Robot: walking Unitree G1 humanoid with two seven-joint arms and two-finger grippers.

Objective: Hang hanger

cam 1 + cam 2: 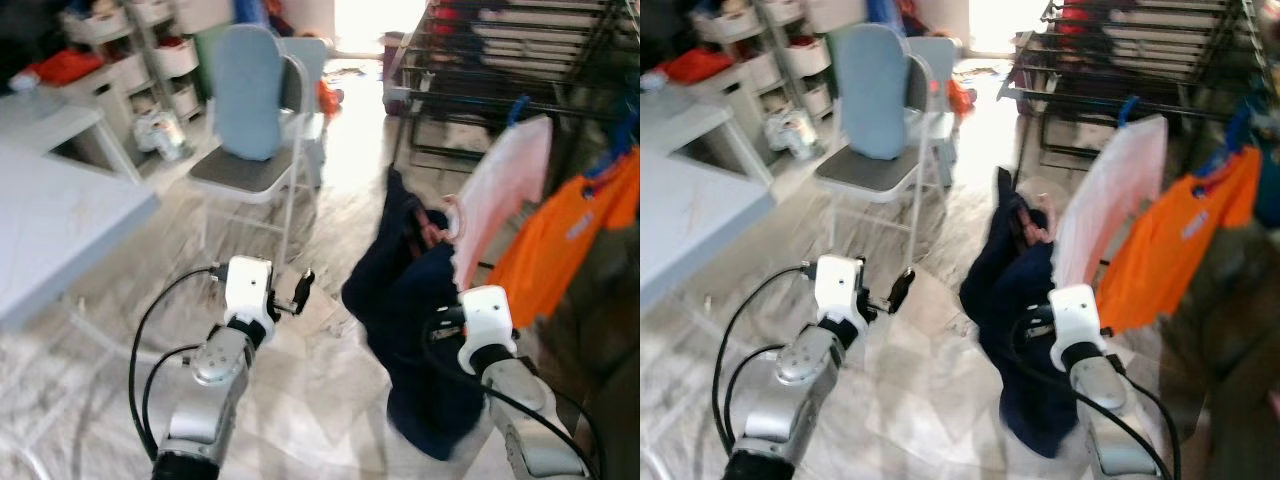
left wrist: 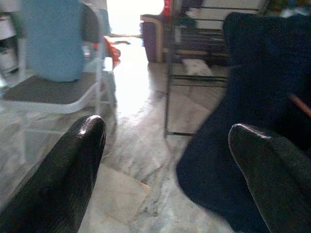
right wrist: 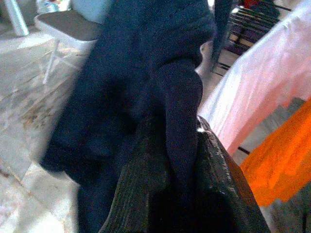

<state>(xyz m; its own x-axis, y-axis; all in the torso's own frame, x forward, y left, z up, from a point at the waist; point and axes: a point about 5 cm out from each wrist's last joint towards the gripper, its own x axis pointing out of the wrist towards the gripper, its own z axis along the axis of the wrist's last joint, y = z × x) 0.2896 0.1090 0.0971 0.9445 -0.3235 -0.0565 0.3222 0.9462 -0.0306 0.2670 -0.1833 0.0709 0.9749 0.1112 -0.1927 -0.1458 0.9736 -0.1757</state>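
A black drying rack (image 1: 520, 60) fills the 1 to 2 o'clock part of the head view, with a pink garment (image 1: 500, 195) and an orange garment (image 1: 570, 240) hanging from it at 3 o'clock, each on a blue hook. At 9 o'clock sits a pale worktop (image 1: 60, 220). At 11 to 12 o'clock stands a folding chair (image 1: 250, 170) with a light blue cushion (image 1: 247, 90) propped against its back. The floor (image 1: 330, 400) is pale marble tile.

Near the centre, toward 4 o'clock, a dark navy garment (image 1: 410, 330) hangs in the air, draped on a pinkish hanger (image 1: 440, 228) whose hook shows just above the cloth, beside the lower edge of the pink garment and not on the rack.

The right end effector (image 3: 180, 160) is raised at 5 o'clock; in its wrist view the two black fingers (image 3: 141, 194) are pressed together on a fold of the navy garment, which it holds up.

The left end effector (image 2: 165, 160) is raised at 7 o'clock, apart from the garment. Its fingers stand wide apart and hold nothing, with floor and the navy cloth visible between them.
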